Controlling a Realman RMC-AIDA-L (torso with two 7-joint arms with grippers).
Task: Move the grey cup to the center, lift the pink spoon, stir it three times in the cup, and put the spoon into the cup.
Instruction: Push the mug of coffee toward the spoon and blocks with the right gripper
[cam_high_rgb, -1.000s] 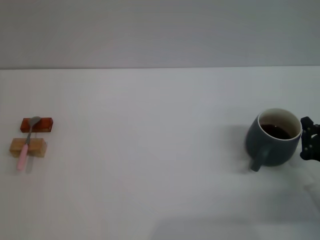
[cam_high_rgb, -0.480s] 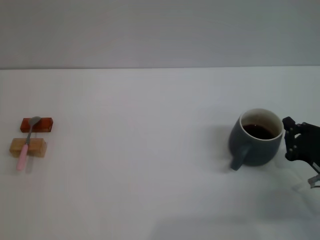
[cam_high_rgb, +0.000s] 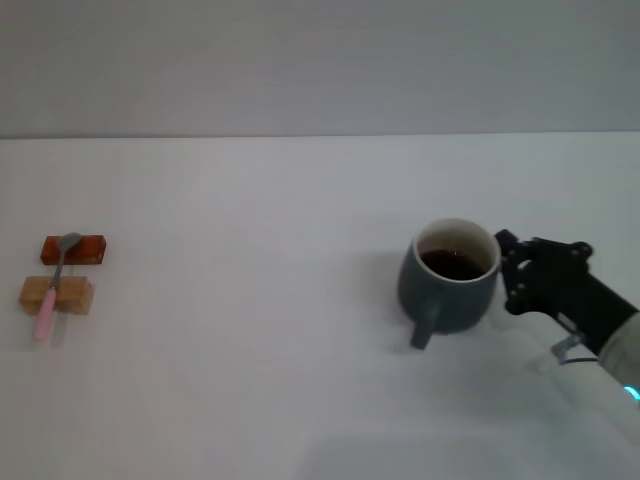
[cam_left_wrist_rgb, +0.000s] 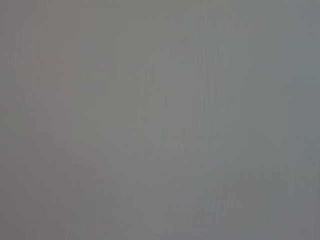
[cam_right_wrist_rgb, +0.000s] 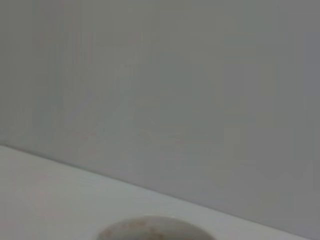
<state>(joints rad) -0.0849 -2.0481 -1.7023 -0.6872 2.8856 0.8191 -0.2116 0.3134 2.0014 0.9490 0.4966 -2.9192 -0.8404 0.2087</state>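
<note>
The grey cup (cam_high_rgb: 452, 292) stands upright on the white table (cam_high_rgb: 250, 360), right of the middle, with dark liquid inside and its handle toward the near side. Its white rim shows at the lower edge of the right wrist view (cam_right_wrist_rgb: 155, 227). My right gripper (cam_high_rgb: 508, 272) is shut, and its black fingers (cam_high_rgb: 503, 241) press against the cup's right side. The pink spoon (cam_high_rgb: 48, 300) lies at the far left across two small blocks, with its metal bowl on the far one. My left gripper is out of view; the left wrist view shows only plain grey.
The reddish-brown block (cam_high_rgb: 88, 249) and the tan block (cam_high_rgb: 76, 295) carry the spoon near the table's left edge. A grey wall (cam_high_rgb: 320, 60) stands behind the table's far edge. Bare table lies between the spoon and the cup.
My right gripper has moved left across the table, and the cup has slid left with it, from the right edge toward the middle. The spoon and blocks have not moved.
</note>
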